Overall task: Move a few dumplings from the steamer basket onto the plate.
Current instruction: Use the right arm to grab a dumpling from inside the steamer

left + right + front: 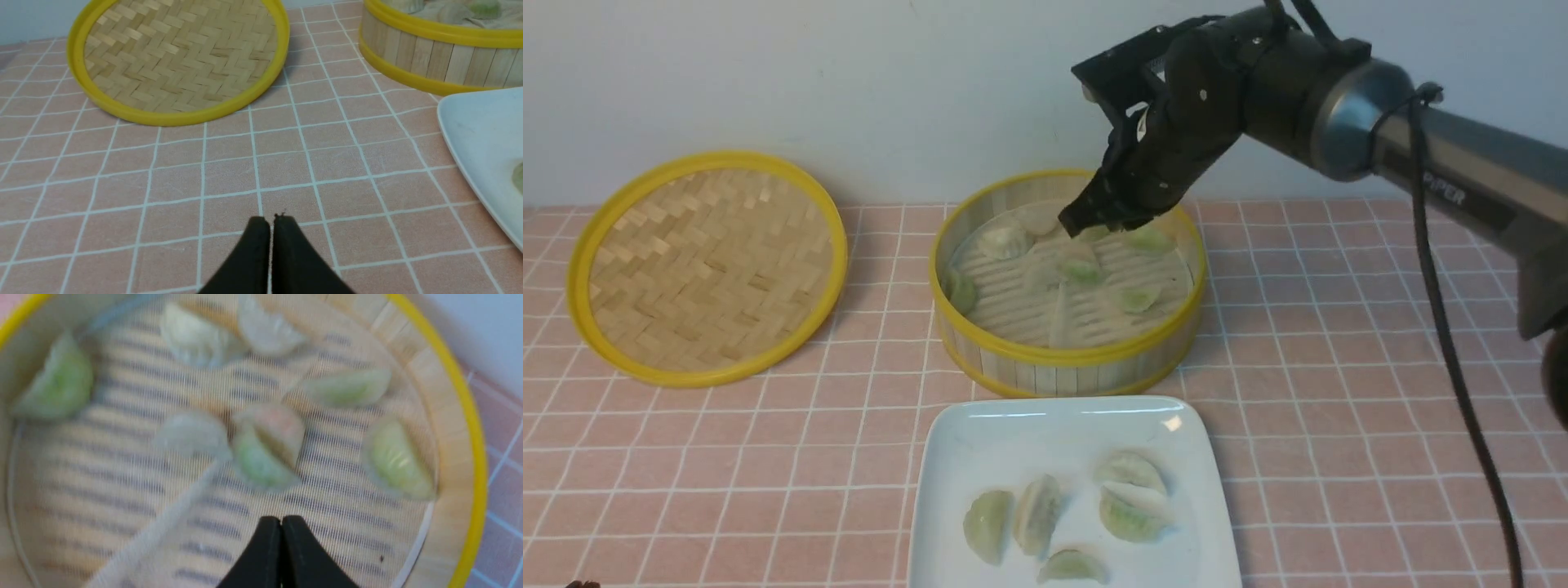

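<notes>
Green dumplings (261, 465) just ahead of right claw (281, 519), pinched closed

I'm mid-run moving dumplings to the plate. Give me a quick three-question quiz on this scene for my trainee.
1. How many pale green crescent-shaped dumplings lie on the glossy white square plate? A three, B five, C eight.
2. True or false: the right gripper is clamped on a dumpling.
3. Fill in: the flat woven-bamboo lid lies to the robot's ___ of the round bamboo steamer basket.

Key: 1 B. 2 False; its fingers are shut together with nothing between them, over the basket. 3 left.
</notes>
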`<move>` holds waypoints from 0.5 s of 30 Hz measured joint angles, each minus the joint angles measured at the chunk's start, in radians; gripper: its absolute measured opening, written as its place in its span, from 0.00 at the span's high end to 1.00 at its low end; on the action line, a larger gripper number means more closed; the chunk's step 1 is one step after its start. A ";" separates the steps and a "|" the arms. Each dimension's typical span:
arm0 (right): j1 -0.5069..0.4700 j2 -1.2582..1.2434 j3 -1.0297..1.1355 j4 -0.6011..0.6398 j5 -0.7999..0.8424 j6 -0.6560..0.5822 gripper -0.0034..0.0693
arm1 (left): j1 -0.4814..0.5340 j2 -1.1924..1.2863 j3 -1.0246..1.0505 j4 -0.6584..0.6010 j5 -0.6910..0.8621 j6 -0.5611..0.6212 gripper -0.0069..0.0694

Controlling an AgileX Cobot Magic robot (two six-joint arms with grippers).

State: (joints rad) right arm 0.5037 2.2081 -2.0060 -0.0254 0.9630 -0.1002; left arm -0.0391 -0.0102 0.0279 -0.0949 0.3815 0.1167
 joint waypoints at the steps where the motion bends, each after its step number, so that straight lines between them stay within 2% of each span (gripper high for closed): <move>1: 0.000 0.009 0.000 0.000 0.023 -0.025 0.95 | 0.000 0.000 0.000 0.000 0.000 0.000 0.92; 5: 0.000 0.054 0.000 0.000 0.047 -0.102 0.84 | 0.000 0.000 0.000 0.000 0.000 0.000 0.92; 7: 0.000 0.077 0.000 0.000 0.048 -0.124 0.74 | 0.000 0.000 0.000 0.000 0.000 0.000 0.92; 9: 0.000 0.101 0.000 -0.003 0.049 -0.136 0.57 | 0.000 0.000 0.000 0.000 0.000 0.000 0.92; 12: 0.000 0.121 0.000 -0.028 0.034 -0.145 0.40 | 0.000 0.000 0.000 0.000 0.000 0.000 0.92; 15: 0.000 0.137 0.000 -0.060 0.004 -0.149 0.29 | 0.000 0.000 0.000 0.000 0.000 0.000 0.92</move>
State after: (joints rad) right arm 0.5037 2.3452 -2.0060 -0.0849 0.9672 -0.2490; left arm -0.0391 -0.0102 0.0279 -0.0949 0.3815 0.1167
